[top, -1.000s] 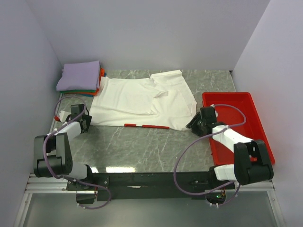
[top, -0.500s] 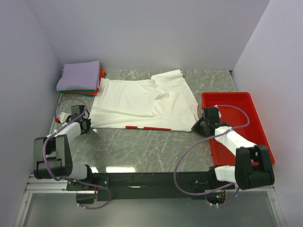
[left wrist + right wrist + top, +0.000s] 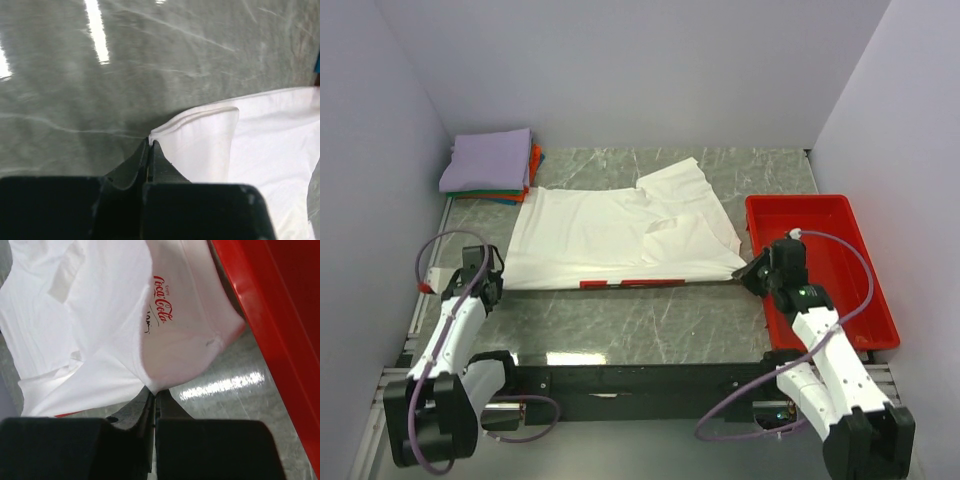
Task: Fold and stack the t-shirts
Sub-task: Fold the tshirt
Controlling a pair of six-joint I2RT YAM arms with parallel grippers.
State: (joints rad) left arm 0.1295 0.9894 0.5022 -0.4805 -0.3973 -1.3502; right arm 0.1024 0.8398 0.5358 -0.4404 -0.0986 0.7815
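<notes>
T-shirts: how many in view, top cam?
5. One white short-sleeved cloth t-shirt spread across the grey marble-patterned table centre; four in the folded cloth stack at the back-left corner, lavender on top. Lower ones show only as edges, so more may be hidden.

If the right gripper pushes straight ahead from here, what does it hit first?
The white t-shirt: the right gripper is shut on its corner, and the cloth spreads directly ahead; the red tray lies aside.

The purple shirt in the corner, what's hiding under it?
Under the purple shirt, only edges peek out: an orange shirt on the right and a green shirt in front. The purple shirt covers the rest, so I can't count how many there are.
</notes>
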